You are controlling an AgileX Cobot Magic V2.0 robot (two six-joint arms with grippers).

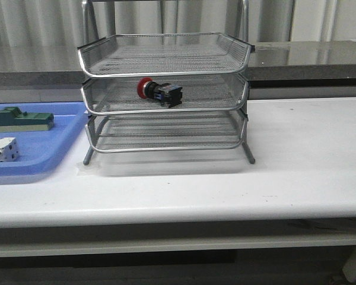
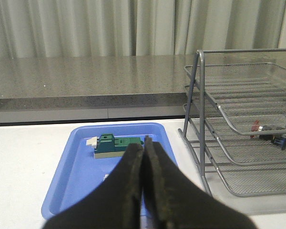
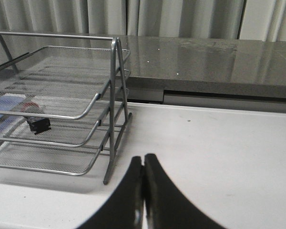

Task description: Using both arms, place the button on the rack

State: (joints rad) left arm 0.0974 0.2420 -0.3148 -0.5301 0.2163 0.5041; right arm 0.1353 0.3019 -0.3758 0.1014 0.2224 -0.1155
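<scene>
The button [image 1: 159, 91], red-headed with a black and blue body, lies on its side on the middle tier of the silver wire rack [image 1: 166, 62]. It also shows through the mesh in the left wrist view [image 2: 271, 132] and the right wrist view [image 3: 35, 119]. My left gripper [image 2: 144, 145] is shut with nothing in it, held in front of the blue tray, well apart from the rack [image 2: 238, 129]. My right gripper [image 3: 143, 160] is shut and empty above the bare white table, on the other side of the rack [image 3: 62, 114]. Neither arm appears in the front view.
A flat blue tray [image 1: 59, 148] sits left of the rack and holds a green block [image 1: 21, 119] and a white boxy part [image 1: 3, 148]. The tray [image 2: 76, 162] and green block [image 2: 117, 145] show ahead of my left gripper. A grey counter [image 1: 308, 56] runs behind the table.
</scene>
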